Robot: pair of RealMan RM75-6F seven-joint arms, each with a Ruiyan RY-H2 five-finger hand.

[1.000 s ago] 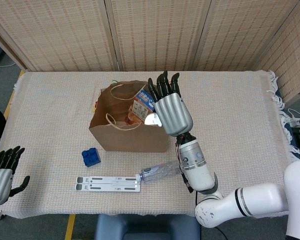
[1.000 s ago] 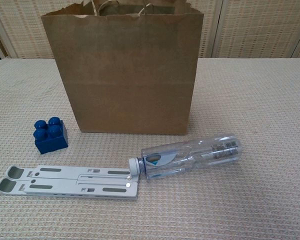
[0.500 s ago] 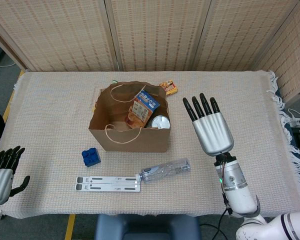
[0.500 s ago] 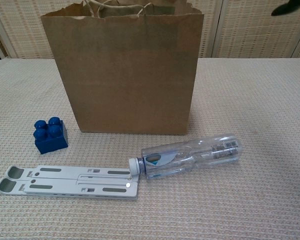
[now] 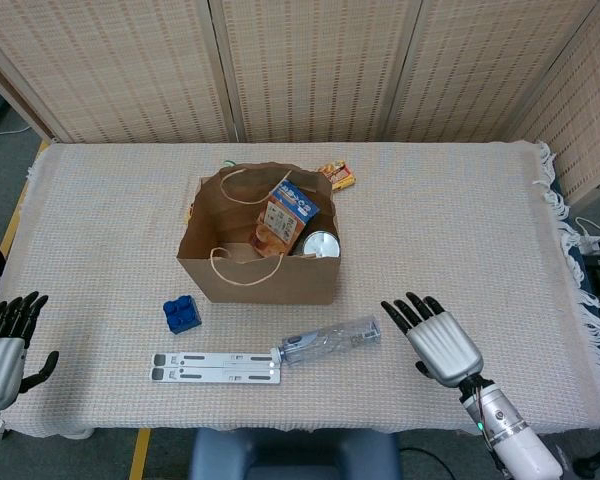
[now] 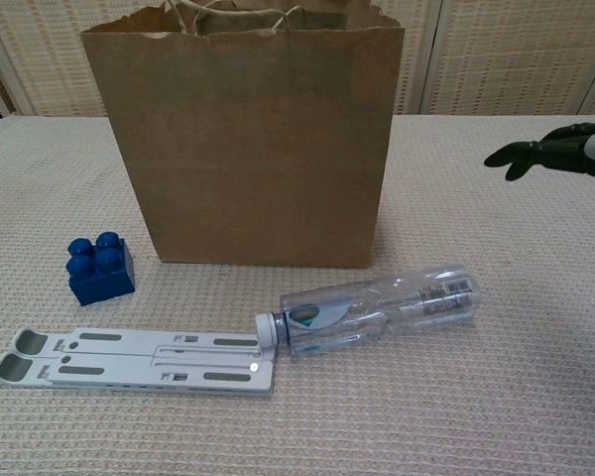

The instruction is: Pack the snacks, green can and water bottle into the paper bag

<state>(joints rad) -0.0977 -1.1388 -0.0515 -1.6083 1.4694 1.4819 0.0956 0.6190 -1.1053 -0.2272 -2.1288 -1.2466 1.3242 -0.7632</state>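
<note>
A brown paper bag (image 5: 220,275) (image 6: 253,149) stands upright at mid-table. Inside it I see a snack box (image 5: 284,215) and the silvery top of a can (image 5: 321,246). A clear water bottle (image 5: 332,340) (image 6: 377,309) lies on its side in front of the bag, cap pointing left. Another snack pack (image 5: 338,175) lies on the cloth behind the bag's right corner. My right hand (image 5: 438,338) (image 6: 555,154) hovers open, fingers spread, to the right of the bottle and holds nothing. My left hand (image 5: 4,345) is open at the table's front left edge, far from everything.
A blue toy brick (image 5: 182,314) (image 6: 99,267) sits left of the bag's front. A flat white folding stand (image 5: 215,366) (image 6: 139,361) lies along the front, its right end touching the bottle's cap. The woven tablecloth (image 5: 480,220) ends in a fringe at the right.
My right hand has left the bag's mouth, swung right and come down toward the front, to the right of the bottle. The snack box stays in the bag. The left hand is still.
</note>
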